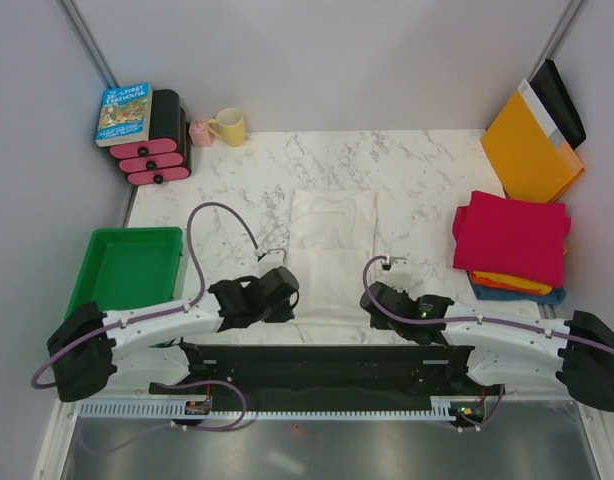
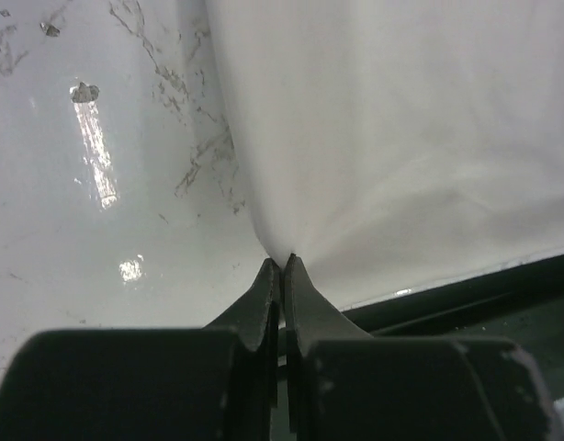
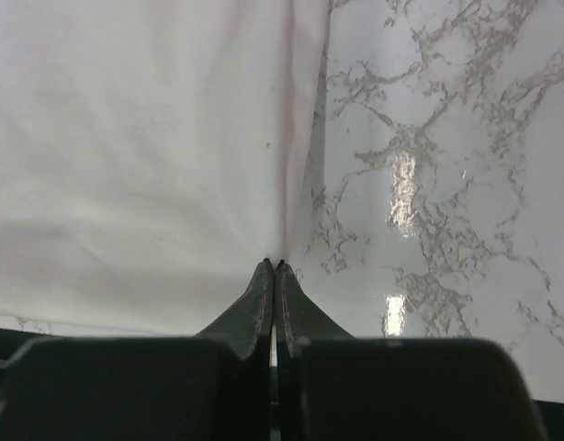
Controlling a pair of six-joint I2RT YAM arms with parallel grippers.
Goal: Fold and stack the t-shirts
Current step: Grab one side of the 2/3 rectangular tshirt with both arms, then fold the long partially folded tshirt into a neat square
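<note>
From above: white t-shirt (image 1: pixel 332 245) spread flat in the middle, folded t-shirts (image 1: pixel 510 240) piled well off to the right. Both arms low, reaching in to its near corners, likely to fold it over.

Left wrist: left gripper (image 2: pixel 281 268) pinched tight on the near left corner.

Right wrist: right gripper (image 3: pixel 275 266) pinched tight on the near right corner.

The top view is brightly and evenly lit. In the wrist views, shiny glare is thrown on the tabletop (image 2: pixel 94 147) (long white streaks), and the near fingers (image 3: pixel 254 317) are seen dark and blurry
</note>
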